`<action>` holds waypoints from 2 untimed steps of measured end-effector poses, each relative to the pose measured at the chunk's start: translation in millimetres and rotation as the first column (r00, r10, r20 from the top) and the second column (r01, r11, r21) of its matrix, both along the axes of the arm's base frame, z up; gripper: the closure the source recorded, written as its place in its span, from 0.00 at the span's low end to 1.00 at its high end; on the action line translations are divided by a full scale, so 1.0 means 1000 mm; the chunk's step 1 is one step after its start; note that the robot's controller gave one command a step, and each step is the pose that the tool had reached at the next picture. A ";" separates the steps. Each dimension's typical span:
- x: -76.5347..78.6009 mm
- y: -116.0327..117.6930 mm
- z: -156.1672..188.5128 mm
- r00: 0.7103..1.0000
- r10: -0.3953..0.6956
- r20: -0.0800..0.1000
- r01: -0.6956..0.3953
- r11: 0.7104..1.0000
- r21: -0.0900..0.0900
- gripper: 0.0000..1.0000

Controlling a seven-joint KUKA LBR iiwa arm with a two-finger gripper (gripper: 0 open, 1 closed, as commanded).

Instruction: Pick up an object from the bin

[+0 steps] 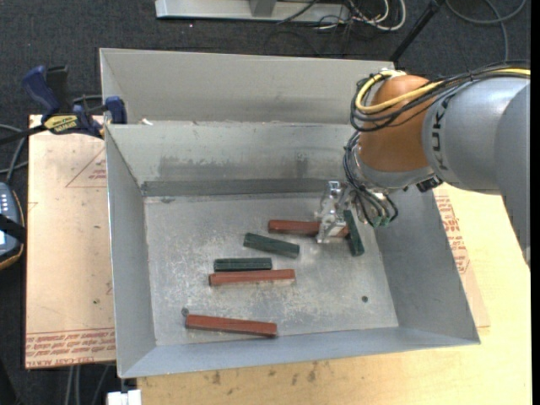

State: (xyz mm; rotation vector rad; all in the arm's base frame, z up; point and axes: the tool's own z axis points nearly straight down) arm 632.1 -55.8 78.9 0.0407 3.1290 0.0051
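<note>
My gripper (331, 218) is low in the right half of the bin, near the back. It stands over the right end of a red-brown bar (291, 225) that lies flat and points left. Just right of the gripper a short dark green bar (355, 238) lies nearly upright in the view, partly under the wrist. Another dark green bar (271, 244) lies slightly tilted, a little left of and in front of the gripper.
Nearer the middle a dark green bar (243, 265) lies just behind a red-brown bar (251, 278), both flat and side by side. A longer red-brown bar (230, 325) lies near the front wall. The arm and its orange cover hang over the bin's right back corner.
</note>
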 end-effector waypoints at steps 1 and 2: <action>0.000 0.000 0.000 1.000 0.001 0.000 -0.001 1.000 -0.001 1.00; 0.000 0.000 0.001 1.000 0.001 -0.001 -0.001 1.000 -0.001 1.00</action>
